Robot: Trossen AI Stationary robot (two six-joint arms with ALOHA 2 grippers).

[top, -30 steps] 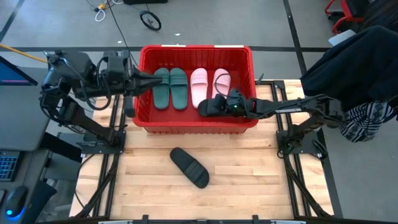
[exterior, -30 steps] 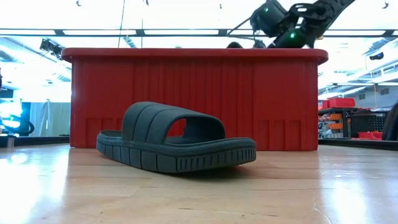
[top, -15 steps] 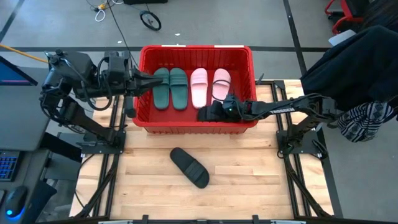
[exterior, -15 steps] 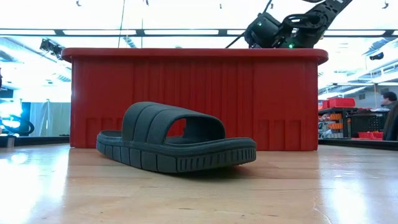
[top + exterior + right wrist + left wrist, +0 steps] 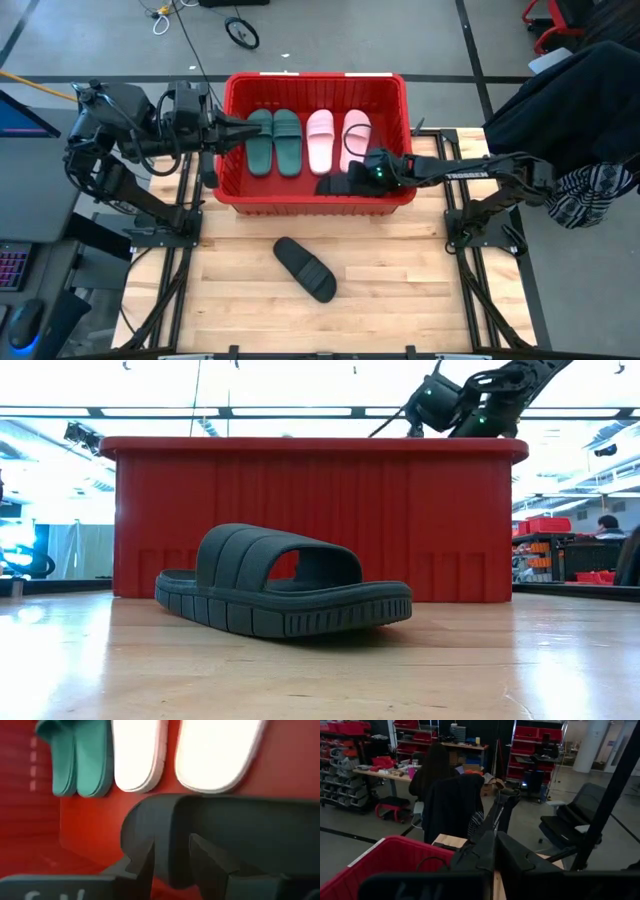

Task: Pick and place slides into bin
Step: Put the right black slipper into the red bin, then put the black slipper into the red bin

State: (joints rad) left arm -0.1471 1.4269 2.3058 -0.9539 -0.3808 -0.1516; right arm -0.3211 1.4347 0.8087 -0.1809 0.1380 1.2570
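The red bin [image 5: 315, 78] stands at the table's far middle. Two dark green slides [image 5: 273, 140] and two pale pink slides [image 5: 337, 138] lie soles down on its floor. My right gripper [image 5: 357, 180] reaches into the bin from the right and is letting go of a black slide [image 5: 333, 186] just inside the near wall. The second black slide [image 5: 305, 268] lies sole down on the table in front of the bin. My left gripper [image 5: 245, 130] is shut and empty over the bin's left rim. My right gripper has partly opened its two fingers at an edge of the black slide [image 5: 172, 845]. I cannot tell which part of the slide this is. The fingers come from the table's right, slanting down. The slide sits low over the bin's red floor, beside the near wall.
The bin's thick rim and high walls [image 5: 300, 510] surround my right gripper. The wooden tabletop [image 5: 420, 290] lies bare around the black slide in front. A person sits in the room behind the table [image 5: 432, 770].
My right gripper has gone down into the bin with the black slide, toward the near wall. It has then drawn back a little toward the table's right edge. The slide has gone a little lower inside the bin.
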